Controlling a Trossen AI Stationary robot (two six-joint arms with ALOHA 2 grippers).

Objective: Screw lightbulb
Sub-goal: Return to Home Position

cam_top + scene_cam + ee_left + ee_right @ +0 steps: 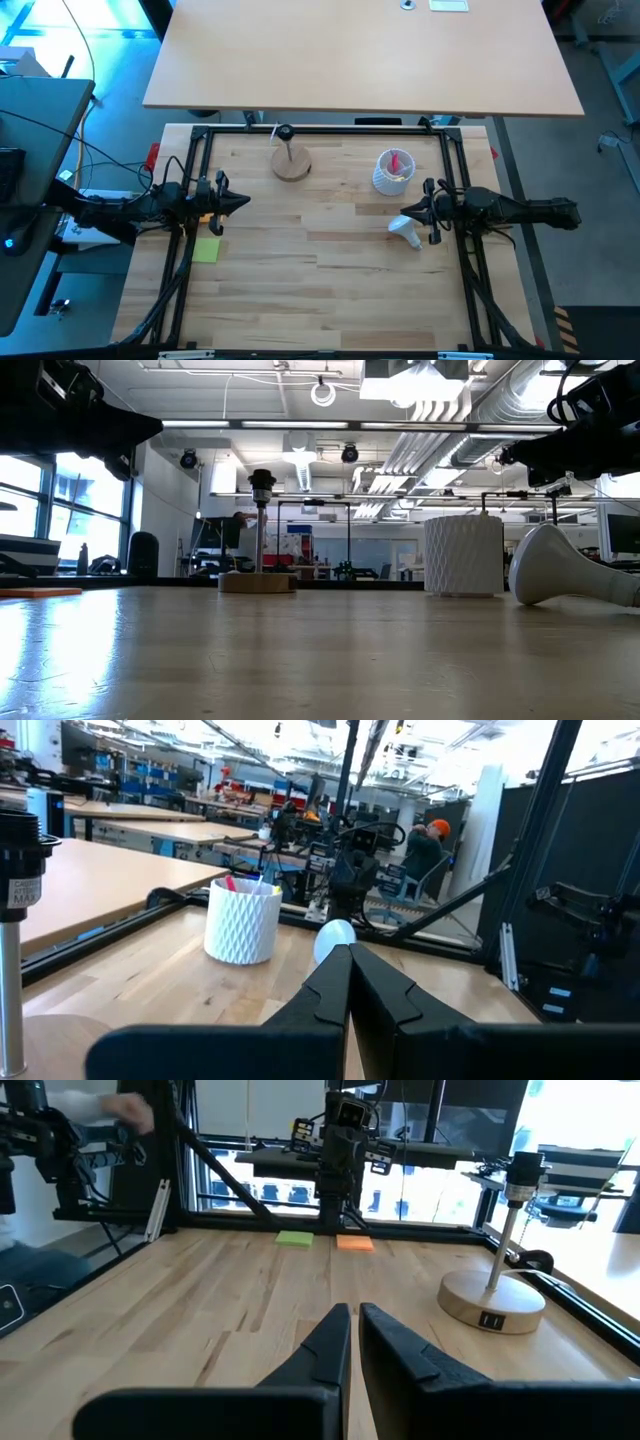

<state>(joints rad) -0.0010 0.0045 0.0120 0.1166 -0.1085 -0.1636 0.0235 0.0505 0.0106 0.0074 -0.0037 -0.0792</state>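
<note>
Near the right edge of the table (330,290), the lightbulb (405,233) is seen lying on its side, just beside the right gripper (404,221), which is closed on nothing. The lamp base (291,163) by the far edge is left with a bare socket, so the screwing is judged undone. The left gripper (245,203) is parked closed and empty at the left edge.
</note>
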